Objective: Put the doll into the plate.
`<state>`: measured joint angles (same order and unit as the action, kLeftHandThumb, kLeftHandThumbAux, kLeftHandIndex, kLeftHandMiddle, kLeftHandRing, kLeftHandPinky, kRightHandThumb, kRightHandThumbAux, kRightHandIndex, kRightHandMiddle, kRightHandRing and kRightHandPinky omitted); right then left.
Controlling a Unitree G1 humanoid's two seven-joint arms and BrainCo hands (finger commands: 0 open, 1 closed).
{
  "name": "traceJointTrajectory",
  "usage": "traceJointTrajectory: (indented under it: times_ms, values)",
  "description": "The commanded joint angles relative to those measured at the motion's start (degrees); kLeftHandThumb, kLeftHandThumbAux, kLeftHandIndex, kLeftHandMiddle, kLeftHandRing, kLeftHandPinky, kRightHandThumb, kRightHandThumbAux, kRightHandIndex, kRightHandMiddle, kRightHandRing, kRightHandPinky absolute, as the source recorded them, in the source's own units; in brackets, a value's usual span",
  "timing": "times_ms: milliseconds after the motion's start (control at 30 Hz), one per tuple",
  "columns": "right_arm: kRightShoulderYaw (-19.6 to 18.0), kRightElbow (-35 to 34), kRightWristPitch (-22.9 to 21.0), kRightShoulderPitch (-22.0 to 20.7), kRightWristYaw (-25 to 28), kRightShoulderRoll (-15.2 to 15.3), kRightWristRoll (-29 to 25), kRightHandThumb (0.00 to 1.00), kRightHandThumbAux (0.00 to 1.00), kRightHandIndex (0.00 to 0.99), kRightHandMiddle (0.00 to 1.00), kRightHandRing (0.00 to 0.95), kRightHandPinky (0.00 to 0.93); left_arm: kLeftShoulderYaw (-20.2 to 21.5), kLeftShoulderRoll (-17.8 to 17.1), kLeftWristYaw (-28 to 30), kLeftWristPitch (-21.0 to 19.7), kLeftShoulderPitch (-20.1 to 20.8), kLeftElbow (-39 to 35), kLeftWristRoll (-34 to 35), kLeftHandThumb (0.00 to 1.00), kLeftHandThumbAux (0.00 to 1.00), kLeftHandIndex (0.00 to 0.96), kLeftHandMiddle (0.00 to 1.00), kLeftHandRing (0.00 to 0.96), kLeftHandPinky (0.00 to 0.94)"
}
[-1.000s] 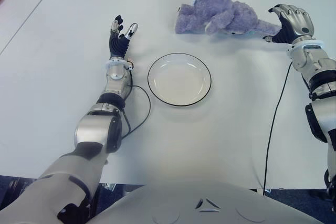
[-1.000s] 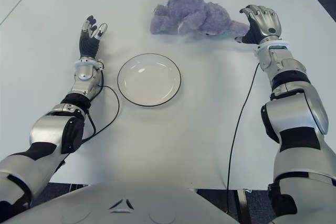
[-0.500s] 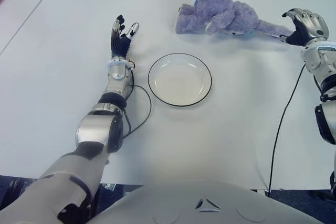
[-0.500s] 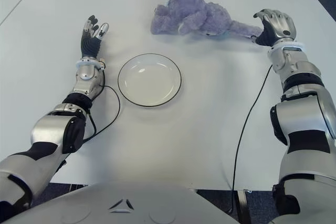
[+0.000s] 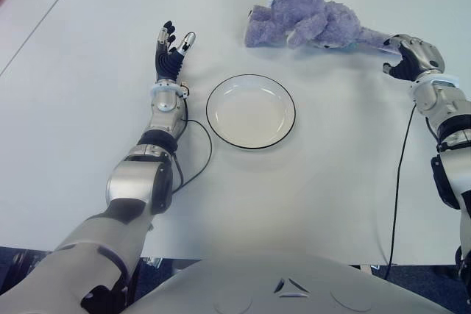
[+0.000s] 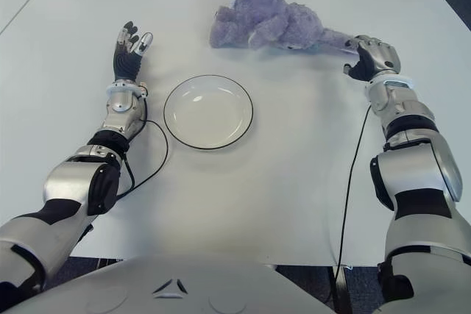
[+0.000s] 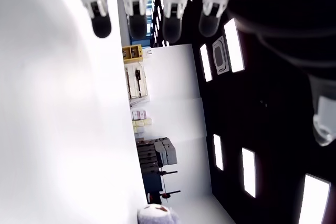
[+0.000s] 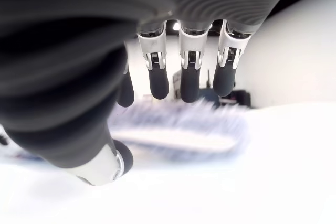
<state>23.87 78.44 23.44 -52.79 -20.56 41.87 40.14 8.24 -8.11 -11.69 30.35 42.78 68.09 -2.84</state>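
White tabletop (image 5: 331, 204) is seen with the doll (image 5: 309, 20) lying lengthwise at its far edge, beyond the plate (image 5: 251, 111). Its trailing limb is met by the right hand (image 5: 409, 56), fingers loosely curled, nothing gripped. Left hand (image 5: 169, 49) is held open beside the plate.

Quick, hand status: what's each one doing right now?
Left hand: open, holding nothing, left of the plate.
Right hand: open, fingers over the doll's end, not gripping.

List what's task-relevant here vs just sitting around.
Task-relevant:
- purple plush doll, lying on the table
- white plate, empty
- right hand, open, at the doll's end

Sitting around:
- left hand, open, left of plate
- black cables
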Motion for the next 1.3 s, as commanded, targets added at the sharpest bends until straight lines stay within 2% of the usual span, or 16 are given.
traceJointTrajectory:
  times_ms: [33, 133, 267, 367, 500, 667, 867, 1067, 1300]
  values:
    - [-0.6, 0.5, 3.0, 5.6, 0.0, -5.6, -1.3, 0.557, 0.766, 0.169, 0.132, 0.138, 0.190, -0.5, 5.8, 2.0, -5.6, -15.7, 9.6, -1.1, 0.000, 0.474, 0.084, 0.098, 0.082, 0.070]
    - [0.4, 0.1, 6.6, 8.2, -1.1, -7.8, -0.6, 0.586, 0.761, 0.164, 0.127, 0.144, 0.210, -0.7, 5.7, 2.0, -5.3, -15.9, 9.5, -1.3, 0.000, 0.470, 0.079, 0.096, 0.080, 0.065]
    - [0.4, -0.2, 9.5, 9.9, -0.3, -9.2, -1.0, 0.616, 0.760, 0.153, 0.118, 0.139, 0.206, -0.8, 5.7, 1.8, -5.2, -16.0, 9.5, -1.4, 0.000, 0.466, 0.078, 0.095, 0.078, 0.066]
    - [1.1, -1.0, 14.3, 12.0, 0.7, -10.3, -1.3, 0.604, 0.763, 0.144, 0.110, 0.132, 0.194, -1.1, 5.6, 1.5, -5.3, -16.1, 9.5, -1.7, 0.000, 0.466, 0.080, 0.095, 0.079, 0.068]
    - [1.6, -2.1, 20.2, 13.4, 3.0, -9.9, -2.2, 0.581, 0.766, 0.129, 0.094, 0.122, 0.185, -1.3, 5.6, 1.6, -5.3, -16.1, 9.5, -1.9, 0.000, 0.465, 0.081, 0.094, 0.079, 0.069]
    - [2.1, -3.3, 24.7, 14.0, 4.3, -8.3, -2.7, 0.651, 0.747, 0.115, 0.069, 0.118, 0.198, -1.4, 5.7, 1.6, -5.2, -16.2, 9.5, -1.9, 0.000, 0.462, 0.079, 0.092, 0.077, 0.068]
    - [2.9, -3.4, 26.2, 14.6, 2.6, -7.1, -1.6, 0.737, 0.719, 0.104, 0.045, 0.120, 0.217, -1.5, 5.8, 1.7, -5.0, -16.2, 9.5, -1.9, 0.000, 0.459, 0.082, 0.091, 0.076, 0.070]
    - [2.6, -3.2, 26.3, 16.2, 2.5, -6.0, -2.0, 0.770, 0.716, 0.103, 0.038, 0.124, 0.213, -1.5, 6.1, 1.5, -4.8, -16.1, 9.5, -1.9, 0.000, 0.463, 0.081, 0.092, 0.079, 0.072]
    - [3.8, -4.3, 28.5, 19.5, 0.2, -5.8, -0.8, 0.814, 0.687, 0.097, 0.019, 0.130, 0.237, -1.3, 6.3, 1.5, -4.8, -16.0, 9.5, -1.7, 0.000, 0.473, 0.079, 0.095, 0.082, 0.075]
